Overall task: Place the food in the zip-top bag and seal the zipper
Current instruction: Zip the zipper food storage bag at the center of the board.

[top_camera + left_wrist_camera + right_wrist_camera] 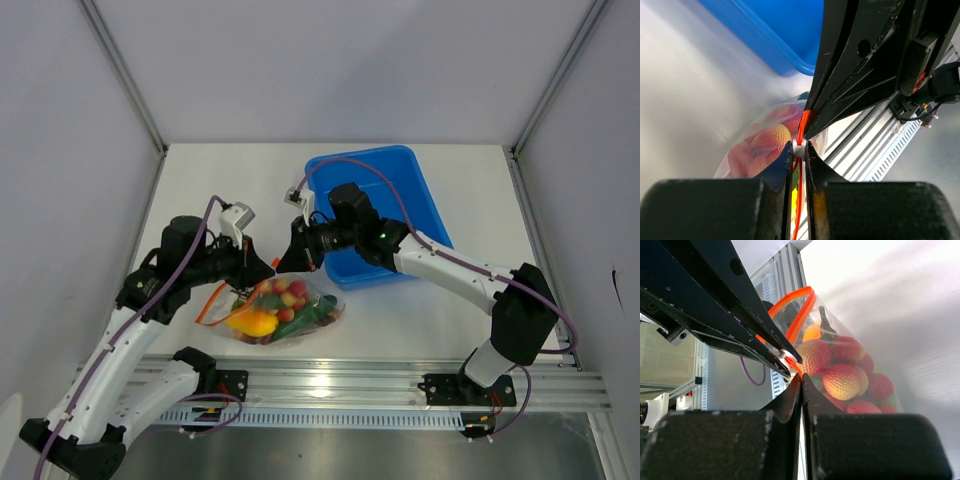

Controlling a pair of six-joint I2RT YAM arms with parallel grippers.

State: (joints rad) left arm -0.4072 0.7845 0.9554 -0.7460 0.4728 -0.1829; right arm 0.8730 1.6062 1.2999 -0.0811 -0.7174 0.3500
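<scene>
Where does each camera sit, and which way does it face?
Top external: above and behind the bases, facing down on the table, left gripper, right gripper, blue bin, zip-top bag.
Left wrist: looking along its own fingers pinching the zipper, right gripper opposite.
Right wrist: looking along its own fingers, shut on the zipper, left gripper opposite.
Both wrist views share zipper and food.

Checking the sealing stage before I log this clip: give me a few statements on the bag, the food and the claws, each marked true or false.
1. The food sits inside the zip-top bag. True.
2. The bag lies in the blue bin. False: it lies on the table, in front of the bin.
3. The left claw is shut on the zipper. True.
4. The right claw hangs open over the bin. False: it is shut on the zipper, tip to tip with the left claw.
</scene>
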